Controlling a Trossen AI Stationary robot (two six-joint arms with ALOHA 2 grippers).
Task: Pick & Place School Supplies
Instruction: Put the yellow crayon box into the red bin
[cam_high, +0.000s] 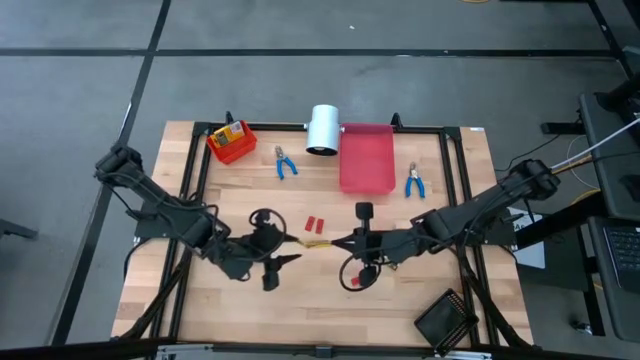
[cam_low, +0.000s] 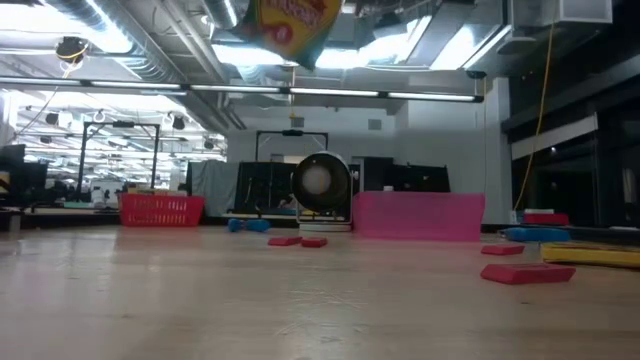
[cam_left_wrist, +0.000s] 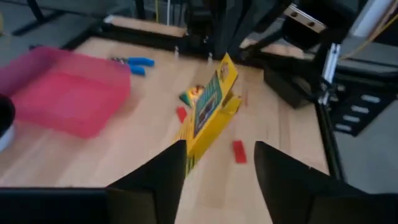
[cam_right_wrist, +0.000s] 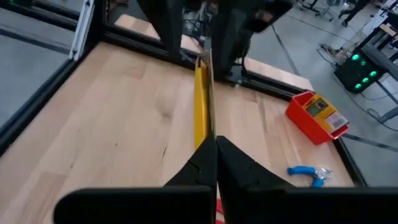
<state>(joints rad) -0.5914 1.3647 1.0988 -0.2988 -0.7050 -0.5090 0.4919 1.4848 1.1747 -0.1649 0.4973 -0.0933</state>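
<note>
Your right gripper (cam_right_wrist: 214, 146) pinches a thin yellow box (cam_right_wrist: 200, 102) by its edge above mid-table, facing your spread, empty left gripper (cam_left_wrist: 217, 163); light, crushable cardboard, so grip its flat faces gently.

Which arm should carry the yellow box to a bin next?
Left, probably. The right gripper is shut on the yellow box, held above the table mid-table. The left gripper is open, just short of the box.

Robotics lab or industrial workshop: exposed ceiling ducts (cam_low: 150, 40), strip lights (cam_low: 330, 92), far workbenches (cam_low: 60, 205), wooden table (cam_high: 250, 300) in black frame, concrete floor (cam_high: 80, 90).
</note>
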